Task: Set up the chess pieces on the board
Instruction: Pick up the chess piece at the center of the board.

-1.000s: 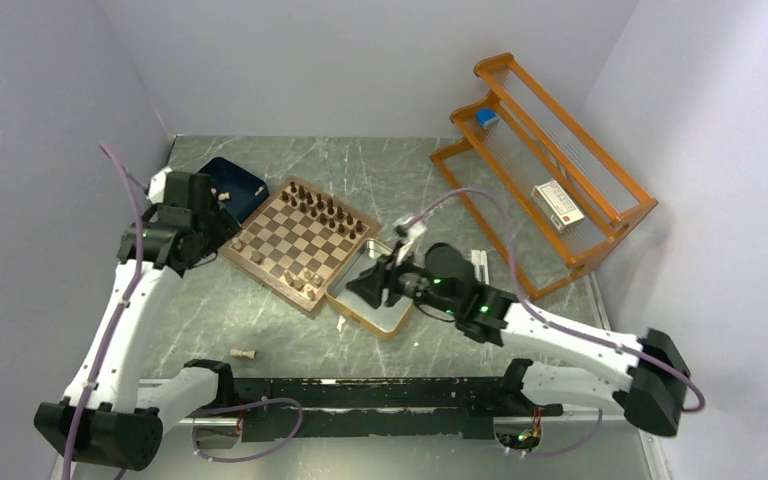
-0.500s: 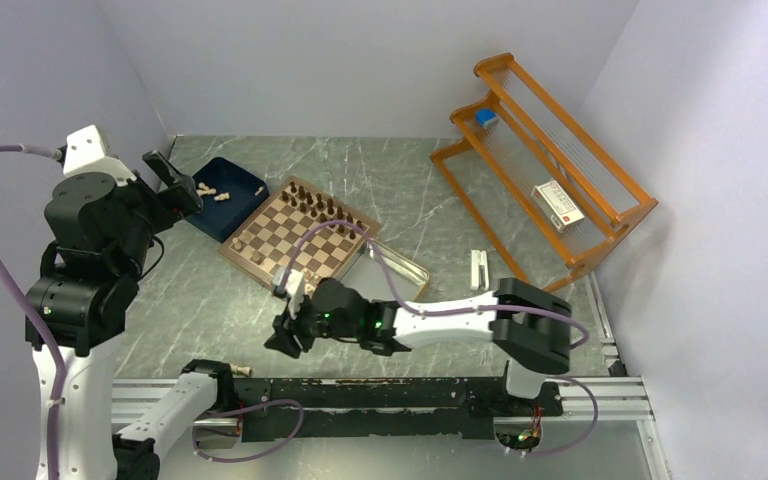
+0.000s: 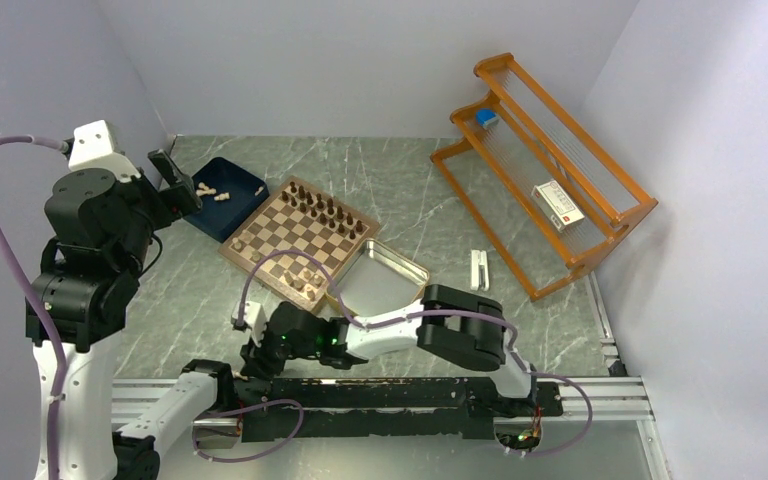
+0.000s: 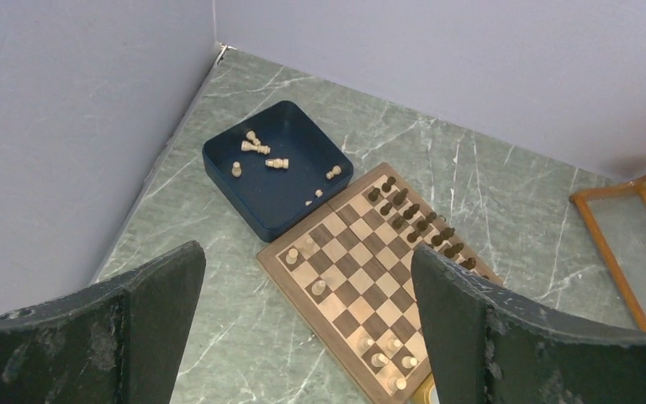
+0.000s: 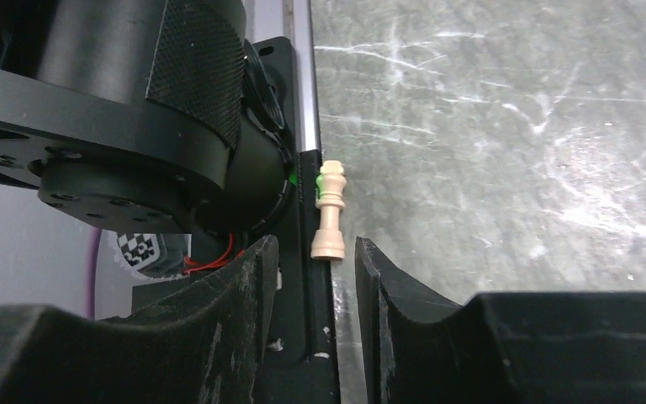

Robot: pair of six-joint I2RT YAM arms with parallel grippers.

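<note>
Marble tabletop [image 5: 513,126] edge: pale piece [image 5: 330,210] lying before right claw [image 5: 313,257].

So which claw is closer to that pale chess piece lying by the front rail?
Right. The right gripper sits just at the pale chess piece, fingers either side of its base. The left gripper hangs high up on the far left side, well away from it.

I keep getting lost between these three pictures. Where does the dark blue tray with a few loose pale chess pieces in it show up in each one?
Top external: the navy tray is at upper left, near the table's back-left corner.
Left wrist: it is left of centre in the upper half, between the two dark fingers.
Right wrist: it is not in this picture.
Shared landmark: the chessboard, which lies just right of the tray in both views that show it.
</note>
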